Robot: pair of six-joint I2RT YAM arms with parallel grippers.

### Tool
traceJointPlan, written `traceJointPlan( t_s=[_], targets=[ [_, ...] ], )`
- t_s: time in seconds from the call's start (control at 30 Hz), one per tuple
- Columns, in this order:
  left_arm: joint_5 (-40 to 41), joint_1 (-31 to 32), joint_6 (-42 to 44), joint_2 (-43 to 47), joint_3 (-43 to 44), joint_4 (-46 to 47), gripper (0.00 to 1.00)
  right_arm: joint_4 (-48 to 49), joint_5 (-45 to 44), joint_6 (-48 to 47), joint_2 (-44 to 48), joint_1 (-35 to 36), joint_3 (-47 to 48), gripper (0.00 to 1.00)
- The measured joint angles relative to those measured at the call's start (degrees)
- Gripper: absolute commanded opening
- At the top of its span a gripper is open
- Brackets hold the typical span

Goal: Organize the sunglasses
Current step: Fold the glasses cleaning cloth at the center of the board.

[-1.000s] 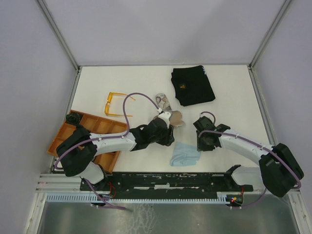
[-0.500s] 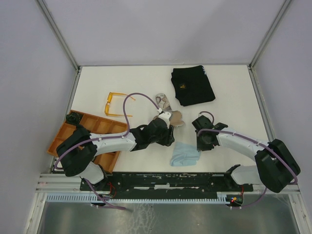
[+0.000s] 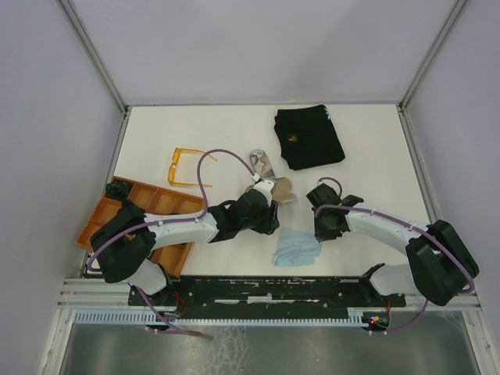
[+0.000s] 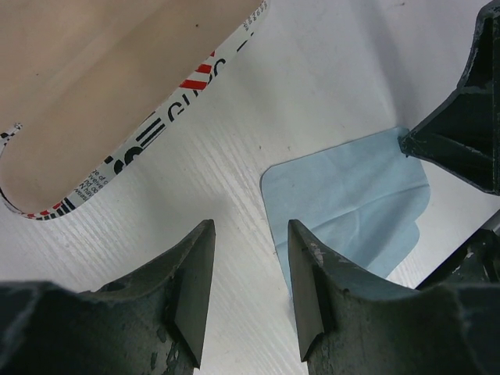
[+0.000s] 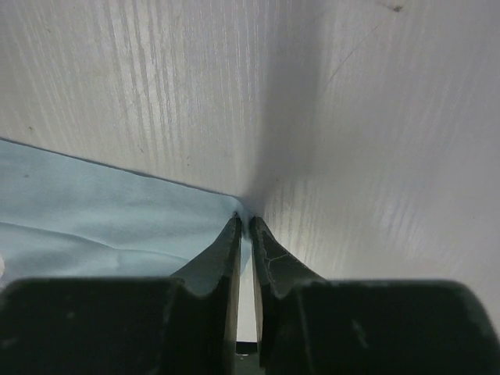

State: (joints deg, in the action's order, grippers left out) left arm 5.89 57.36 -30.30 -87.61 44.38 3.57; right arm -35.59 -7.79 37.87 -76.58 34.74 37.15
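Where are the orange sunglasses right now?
Top view, left side: the orange sunglasses lie just beyond the orange tray, left of the printed glasses case.

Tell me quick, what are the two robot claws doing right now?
Left gripper: open, holding nothing.
Right gripper: pinched shut on a corner of the thin light blue cloth.
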Motion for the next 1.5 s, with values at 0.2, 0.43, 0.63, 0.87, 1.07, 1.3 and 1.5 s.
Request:
traceJointPlan(
  t_s=[0.2,0.43,0.63,0.87,1.07,1.3,1.5],
  targets=[
    [-0.02,0.0,0.0,0.0,-0.33,0.02,0.49,0.37,0.24,0.0,-0.04,0.0,0.02,0.01],
    [-1.18,0.0,0.44,-2.16,0.04,0.33,0.5,0.83,0.2,0.04,0.68,0.0,-0.5,0.0],
    [-3.02,0.0,2.23,-7.45,3.04,-0.2,0.5,1.64,0.2,0.09,1.86,0.0,-1.42,0.0],
    [-2.23,1.31,3.87,-11.56,8.11,-2.27,0.5,2.71,0.22,0.31,3.43,0.0,-2.69,0.0],
    [0.42,2.69,5.05,-14.49,11.39,-5.42,0.49,3.1,0.22,0.39,3.76,0.0,-3.02,0.0],
    [3.21,4.37,5.9,-16.26,13.94,-7.82,0.47,3.5,0.22,0.37,3.76,0.0,-3.08,0.0],
    [5.88,5.88,6.93,-16.87,14.78,-8.81,0.45,3.76,0.22,0.39,3.78,0.0,-3.15,0.0]
  ],
)
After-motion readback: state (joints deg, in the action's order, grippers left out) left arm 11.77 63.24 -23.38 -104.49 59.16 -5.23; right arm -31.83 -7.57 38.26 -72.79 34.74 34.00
